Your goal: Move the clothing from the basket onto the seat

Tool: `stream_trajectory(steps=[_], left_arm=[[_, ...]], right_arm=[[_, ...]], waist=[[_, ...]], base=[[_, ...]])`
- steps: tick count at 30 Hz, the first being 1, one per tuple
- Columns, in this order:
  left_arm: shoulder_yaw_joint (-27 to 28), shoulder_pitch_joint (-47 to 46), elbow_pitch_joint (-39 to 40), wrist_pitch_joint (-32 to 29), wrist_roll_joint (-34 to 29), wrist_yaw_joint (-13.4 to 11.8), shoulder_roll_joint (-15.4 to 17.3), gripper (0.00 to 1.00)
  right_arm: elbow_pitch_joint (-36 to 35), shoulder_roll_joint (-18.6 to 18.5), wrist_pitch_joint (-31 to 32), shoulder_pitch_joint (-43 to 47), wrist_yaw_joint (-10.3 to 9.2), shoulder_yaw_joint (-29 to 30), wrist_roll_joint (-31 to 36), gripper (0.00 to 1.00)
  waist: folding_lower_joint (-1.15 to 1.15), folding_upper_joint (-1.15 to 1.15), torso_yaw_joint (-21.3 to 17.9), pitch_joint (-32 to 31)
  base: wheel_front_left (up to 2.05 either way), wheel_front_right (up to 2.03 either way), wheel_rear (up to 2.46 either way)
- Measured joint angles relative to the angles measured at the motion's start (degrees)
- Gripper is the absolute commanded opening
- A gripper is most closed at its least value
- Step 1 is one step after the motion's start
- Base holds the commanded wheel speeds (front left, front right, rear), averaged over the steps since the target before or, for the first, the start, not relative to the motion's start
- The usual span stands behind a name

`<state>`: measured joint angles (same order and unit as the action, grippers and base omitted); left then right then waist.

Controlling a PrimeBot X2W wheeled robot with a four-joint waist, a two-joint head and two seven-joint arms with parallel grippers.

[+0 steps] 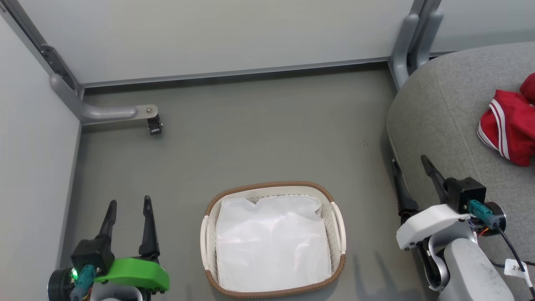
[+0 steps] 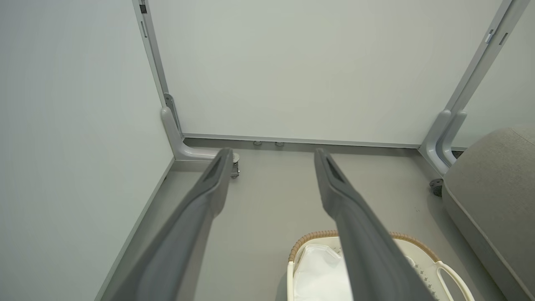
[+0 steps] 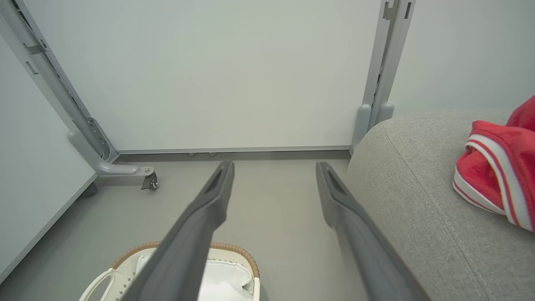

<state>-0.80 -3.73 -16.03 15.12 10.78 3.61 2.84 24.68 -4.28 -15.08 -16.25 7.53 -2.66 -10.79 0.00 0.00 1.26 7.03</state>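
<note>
Left gripper (image 1: 129, 200): jaws spread wide, empty, hovering over floor (image 1: 259, 133) left of basket (image 1: 271, 184).
Right gripper (image 1: 408, 159): likewise spread and empty, just beside seat (image 1: 439, 117) edge.
Basket contents: white cloth sheet (image 1: 271, 242) on view; nothing red visible, though possibly something beneath.
Clothing (image 1: 508, 129): red with white stripes, lying on seat; plain red bit (image 1: 530, 87) behind it, cropped, probably second garment.
Risk: reach into basket would likely snag sheet, not clothing; right fingers swinging sideways could catch upholstery.

Grey floor (image 1: 259, 138). Pale partition panels (image 1: 209, 37) along back and left. Grey metal foot (image 1: 113, 112) at left corner, small castor (image 1: 154, 125) at tip. Second grey foot (image 1: 402, 54) at right corner. White cloth sheet (image 1: 271, 242), creased.
</note>
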Motion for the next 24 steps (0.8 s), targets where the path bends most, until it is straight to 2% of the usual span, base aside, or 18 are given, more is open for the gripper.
stream_trajectory(steps=[11,16,17,24], left_arm=[[0.4,3.7,0.9,0.0,0.3,0.9,0.0,1.00],[0.5,4.3,1.1,0.0,2.6,1.5,0.0,1.00],[0.5,4.4,1.0,0.0,2.7,1.8,0.0,0.00],[0.7,4.5,-1.6,-1.0,4.7,1.8,-0.3,0.00]], right_arm=[[0.6,0.5,0.0,2.9,0.00,-0.3,-0.7,1.00],[0.8,0.6,0.0,3.0,0.00,-0.5,-0.8,1.00],[0.9,0.7,0.0,3.0,0.00,-0.5,-0.8,0.00],[3.2,1.5,1.0,4.9,0.00,-0.1,-2.7,0.00]], waist=[[0.00,0.00,0.1,-3.3],[0.00,0.00,-0.3,-3.7],[0.00,0.00,-0.4,-3.8],[0.00,0.00,-0.4,-3.8]], base=[[0.00,0.00,0.00],[0.00,0.00,0.00],[0.00,0.00,0.00],[0.00,0.00,0.00]])
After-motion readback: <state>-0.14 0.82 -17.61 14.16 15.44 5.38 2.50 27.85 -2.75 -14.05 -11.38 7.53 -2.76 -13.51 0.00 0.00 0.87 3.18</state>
